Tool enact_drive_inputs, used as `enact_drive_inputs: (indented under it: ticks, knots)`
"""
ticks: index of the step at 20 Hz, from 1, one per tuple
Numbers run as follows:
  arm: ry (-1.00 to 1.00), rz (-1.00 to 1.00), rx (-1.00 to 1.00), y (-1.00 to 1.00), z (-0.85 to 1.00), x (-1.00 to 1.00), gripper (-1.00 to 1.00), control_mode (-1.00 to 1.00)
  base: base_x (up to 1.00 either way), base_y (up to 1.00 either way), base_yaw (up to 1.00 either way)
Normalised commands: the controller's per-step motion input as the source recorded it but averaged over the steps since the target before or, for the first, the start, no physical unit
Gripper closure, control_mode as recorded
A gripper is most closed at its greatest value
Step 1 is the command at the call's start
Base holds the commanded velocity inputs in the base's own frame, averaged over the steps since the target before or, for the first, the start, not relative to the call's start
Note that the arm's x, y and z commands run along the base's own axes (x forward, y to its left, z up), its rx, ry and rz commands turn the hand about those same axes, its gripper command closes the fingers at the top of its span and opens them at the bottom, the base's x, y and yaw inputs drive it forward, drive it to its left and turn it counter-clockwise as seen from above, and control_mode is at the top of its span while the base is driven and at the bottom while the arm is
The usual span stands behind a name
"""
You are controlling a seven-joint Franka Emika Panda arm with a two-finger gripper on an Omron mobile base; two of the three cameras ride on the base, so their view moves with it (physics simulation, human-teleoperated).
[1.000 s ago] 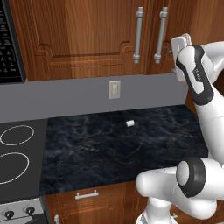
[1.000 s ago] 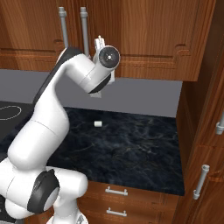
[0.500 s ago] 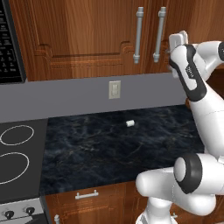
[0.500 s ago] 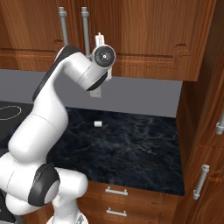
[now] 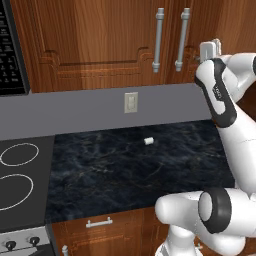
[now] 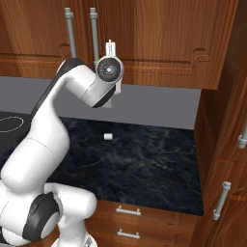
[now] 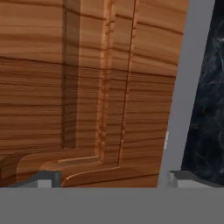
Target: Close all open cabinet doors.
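- The cabinet doors (image 5: 100, 45) are hanging on the wall above the counter (image 5: 140, 170), and from where I'm standing the ones I can see are looking flush with each other, their two long grey handles (image 5: 158, 40) running side by side.
- In the hand view, reddish wood with raised moulding, a door panel (image 7: 87, 87), is sitting right up close in front of the lens, with a strip of grey wall and dark counter at its edge.
- The gripper (image 7: 113, 179) is pointing straight at that panel, just right of the paired handles; its two dark tips are sitting well apart with nothing between them, so it is spread and empty.
- The white arm (image 6: 72, 101) is reaching up from the base, its wrist level with the bottom rail of the doors.
- Below the doors, a light switch plate (image 5: 130, 102) is sitting on the grey wall, and a small white object (image 5: 148, 141) is lying on the counter, well clear of the arm.
- A stovetop (image 5: 20, 180) is lying to the left of the counter.
- My worry: whether the door is fully home I cannot tell, so pulling away too soon could be leaving it ajar.
- Pushing off-square, the fingers could be skidding along the moulding or catching a handle.
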Motion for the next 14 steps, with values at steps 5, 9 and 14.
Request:
enact_drive_inputs:
  ticks: [5, 9, 14]
  knots:
    - [0.02, -0.17, 0.00, -0.02, -0.08, -0.44, -1.00, -1.00, 0.00, 0.00, 0.00]
    - [0.00, -0.02, 0.00, 0.06, -0.12, -0.44, -1.00, -1.00, 0.00, 0.00, 0.00]
    - [0.00, 0.00, -0.04, 0.05, -0.12, -0.45, -1.00, -1.00, 0.00, 0.00, 0.00]
